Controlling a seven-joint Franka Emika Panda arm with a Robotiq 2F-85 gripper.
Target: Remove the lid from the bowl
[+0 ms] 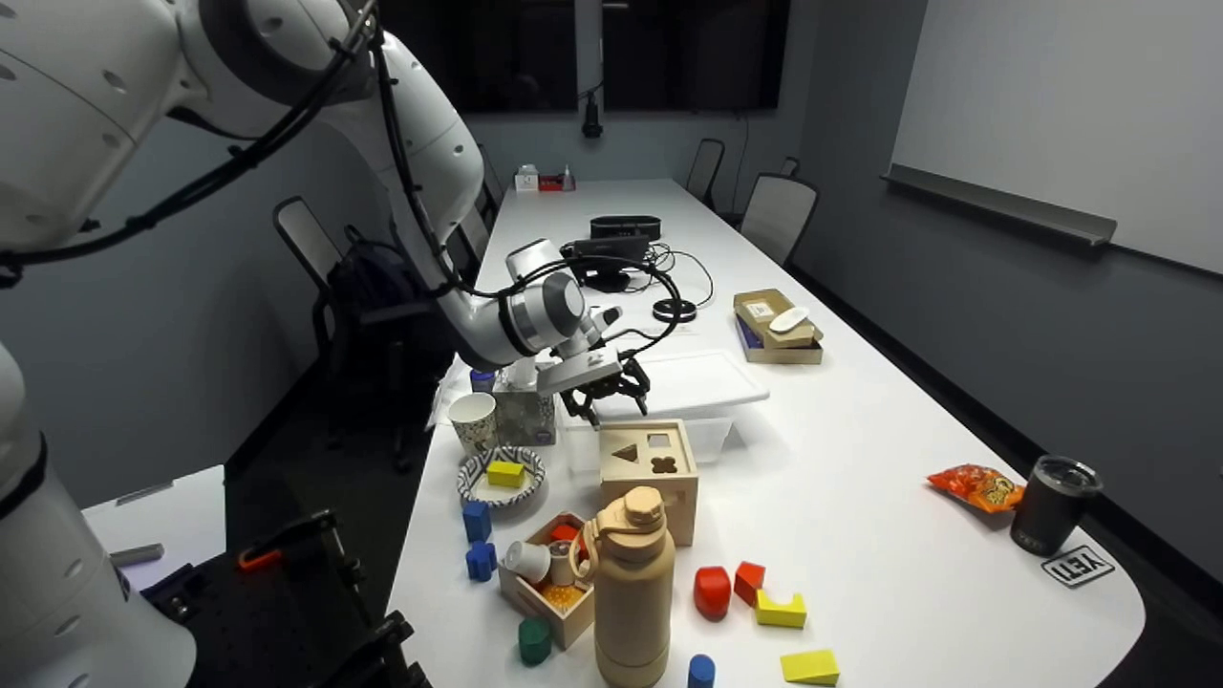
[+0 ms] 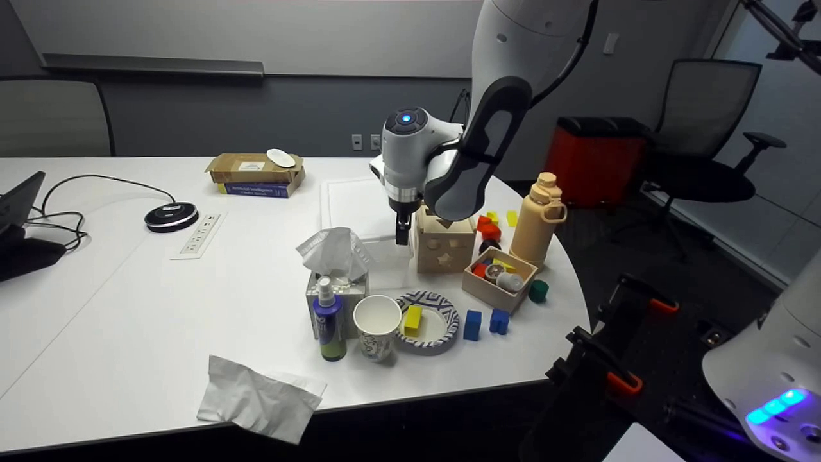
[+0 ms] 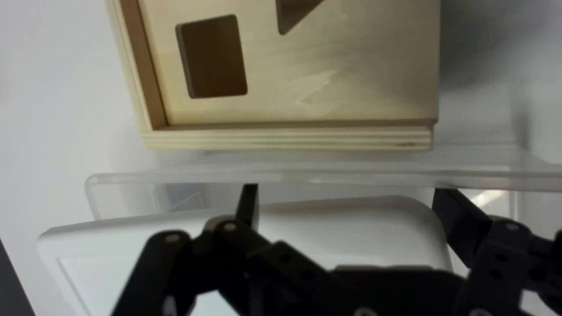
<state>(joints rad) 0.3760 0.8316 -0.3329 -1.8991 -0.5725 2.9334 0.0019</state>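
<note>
Tight traffic at the table's (image 1: 860,459) rounded end! The wooden shape box (image 1: 669,489) stands just beside the clear bin (image 3: 307,177), crowding its rim; the flask (image 1: 632,612) sits closer to that end, tissue box (image 1: 530,420) and paper cup (image 1: 473,427) by a long edge. And there's the white lid (image 1: 683,382), round-cornered, skewed across the bin, a strip of opening showing. At its edge, the gripper (image 3: 347,191), fingers spread apart.

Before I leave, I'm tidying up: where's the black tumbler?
In an exterior view, the black tumbler stands at the far right, beside the orange packet.
</note>
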